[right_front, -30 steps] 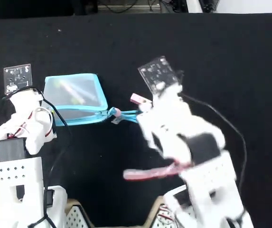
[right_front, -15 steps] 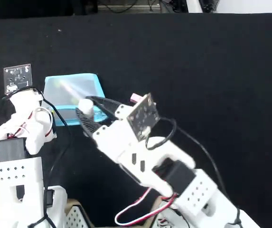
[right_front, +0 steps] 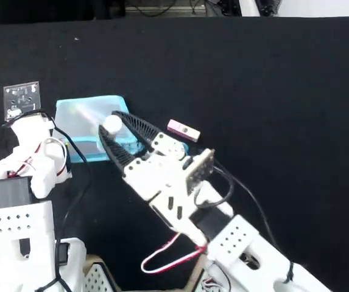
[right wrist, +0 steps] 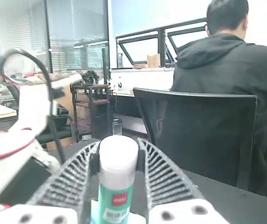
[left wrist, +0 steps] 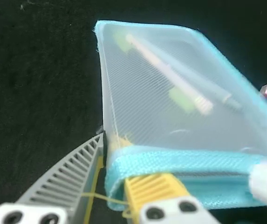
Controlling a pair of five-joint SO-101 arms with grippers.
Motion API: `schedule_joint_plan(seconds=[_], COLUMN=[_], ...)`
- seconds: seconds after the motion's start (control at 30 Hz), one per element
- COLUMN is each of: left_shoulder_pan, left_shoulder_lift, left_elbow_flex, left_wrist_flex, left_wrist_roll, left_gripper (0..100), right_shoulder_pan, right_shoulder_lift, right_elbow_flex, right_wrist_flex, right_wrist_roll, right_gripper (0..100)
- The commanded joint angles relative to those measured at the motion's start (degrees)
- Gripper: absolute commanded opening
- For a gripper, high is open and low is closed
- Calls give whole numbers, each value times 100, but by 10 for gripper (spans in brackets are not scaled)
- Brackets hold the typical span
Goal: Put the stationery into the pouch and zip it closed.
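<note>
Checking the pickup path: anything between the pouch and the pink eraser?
High view: the right gripper, jaws shut on a glue stick, sits between the pouch and the pink eraser.

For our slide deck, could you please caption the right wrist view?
The right gripper holds a white-capped teal glue stick lengthwise between its ribbed jaws.

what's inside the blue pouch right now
Through the pouch mesh: a white pen with green parts and a pale blue pen. The zipper band and left hand cover its lower edge.
</note>
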Motion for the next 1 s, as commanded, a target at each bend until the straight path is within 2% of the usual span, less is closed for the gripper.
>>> schedule_joint_plan(seconds=[0.0,0.2,0.4,0.63,0.77,0.97], left_shoulder_pan=[22,303,277,321,330,338], left_shoulder_lift=[123,1125,2154,2224,2215,2180], left_elbow_flex=[-804,-1789,-2536,-2633,-2668,-2668], left_wrist_flex=[343,923,1371,1407,1459,1565], left_wrist_roll=[-132,-141,-141,-141,-132,-141], left_gripper=[30,30,30,30,30,30], right_shoulder_pan=[132,158,114,105,-193,-246], right_shoulder_lift=[769,1727,1165,-48,-347,-347], right_elbow_flex=[-382,-760,-769,-787,-673,-514], right_wrist_flex=[-457,-1055,-853,-18,571,290], right_wrist_roll=[53,53,44,26,18,35], right_gripper=[11,11,11,11,11,11])
